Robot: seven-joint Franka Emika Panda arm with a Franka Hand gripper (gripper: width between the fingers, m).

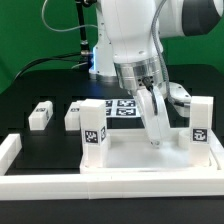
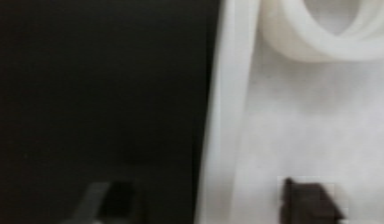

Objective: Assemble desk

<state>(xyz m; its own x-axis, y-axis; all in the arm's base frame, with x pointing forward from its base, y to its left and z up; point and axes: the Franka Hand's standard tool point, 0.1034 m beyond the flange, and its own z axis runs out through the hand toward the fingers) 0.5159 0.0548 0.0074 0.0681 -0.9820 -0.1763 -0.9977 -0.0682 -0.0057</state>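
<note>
The black desk (image 1: 30, 95) is fenced at the front by a long border bar (image 1: 100, 188). The tabletop (image 1: 130, 160) lies just behind it, probably so the bar braces it. Two fitted legs (image 1: 93, 132) (image 1: 198, 125) stand upright at its near corners. The jaws stand apart, straddling the tabletop's rim (image 2: 233, 120) near a round socket (image 2: 331, 30) and gripping nothing, likely to turn or shift the tabletop. Open desk lies toward the exterior view's left, where two loose legs (image 1: 40, 116) (image 1: 73, 118) wait beside the marker board (image 1: 122, 104).
</note>
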